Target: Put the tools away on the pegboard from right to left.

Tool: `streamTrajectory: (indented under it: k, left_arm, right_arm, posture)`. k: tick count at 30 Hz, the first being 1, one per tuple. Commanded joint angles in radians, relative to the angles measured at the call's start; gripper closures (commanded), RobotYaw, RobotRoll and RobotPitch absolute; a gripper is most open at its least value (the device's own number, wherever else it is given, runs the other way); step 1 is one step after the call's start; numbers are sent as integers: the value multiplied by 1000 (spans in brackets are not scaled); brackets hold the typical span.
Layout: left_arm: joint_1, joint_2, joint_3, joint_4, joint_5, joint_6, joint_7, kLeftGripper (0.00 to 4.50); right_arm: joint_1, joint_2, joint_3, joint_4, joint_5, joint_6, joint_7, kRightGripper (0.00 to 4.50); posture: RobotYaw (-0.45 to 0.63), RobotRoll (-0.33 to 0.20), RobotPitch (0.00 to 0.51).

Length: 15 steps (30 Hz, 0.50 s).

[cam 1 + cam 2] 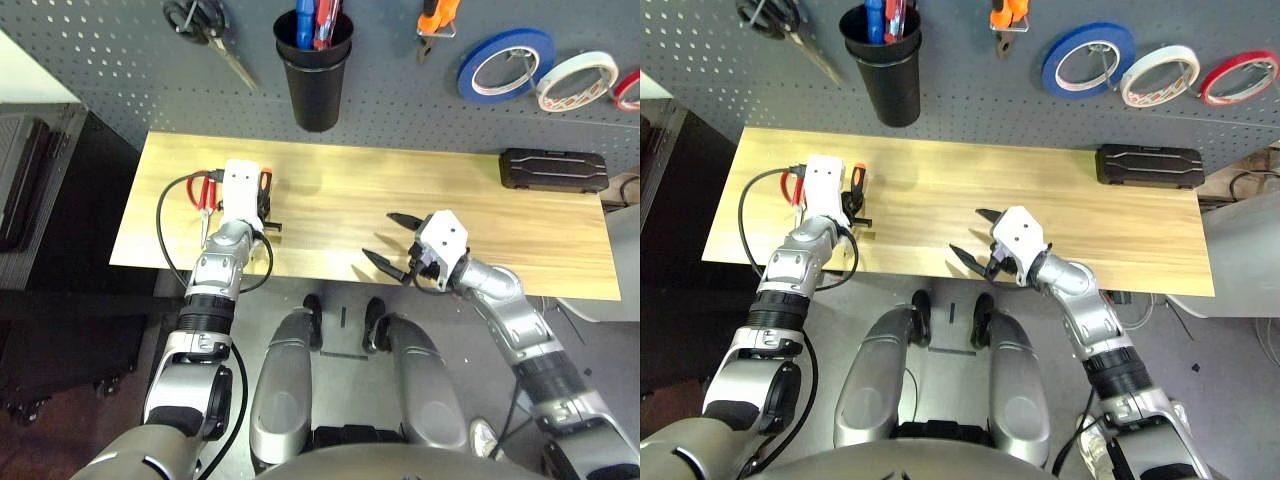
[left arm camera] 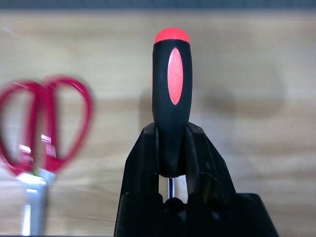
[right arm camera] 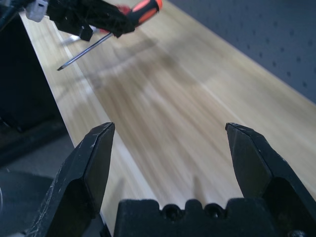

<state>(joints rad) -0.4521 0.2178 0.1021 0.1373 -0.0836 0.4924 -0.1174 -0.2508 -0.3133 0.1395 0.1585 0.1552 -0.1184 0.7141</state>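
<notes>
My left gripper is shut on the base of the orange-and-black handle of the slim screwdriver, low over the left part of the wooden table. Its thin shaft points back toward the table's front edge. Red-handled scissors lie flat on the table just left of that gripper. My right gripper stands open with nothing in it, near the front edge at the middle. On the pegboard hang the white tape roll and the orange-handled pliers.
Also on the pegboard are a blue tape roll, a red tape roll, black-handled scissors and a black cup holding blue and red tools. A black case lies at the table's back right.
</notes>
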Motion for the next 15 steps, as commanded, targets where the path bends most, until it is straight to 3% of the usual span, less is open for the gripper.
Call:
streamTrajectory:
  k: [1, 15]
  left_arm:
    - [61, 0, 28, -149, -36, 13, -11, 3945]
    - [54, 26, 105, -432, -189, 61, -77, 3945]
  right_arm:
    - [9, 8, -54, 12, 73, -13, 21, 0]
    - [-65, -2, -213, -32, 291, -28, 132, 0]
  posture:
    - [221, 0, 331]
    - [274, 0, 248]
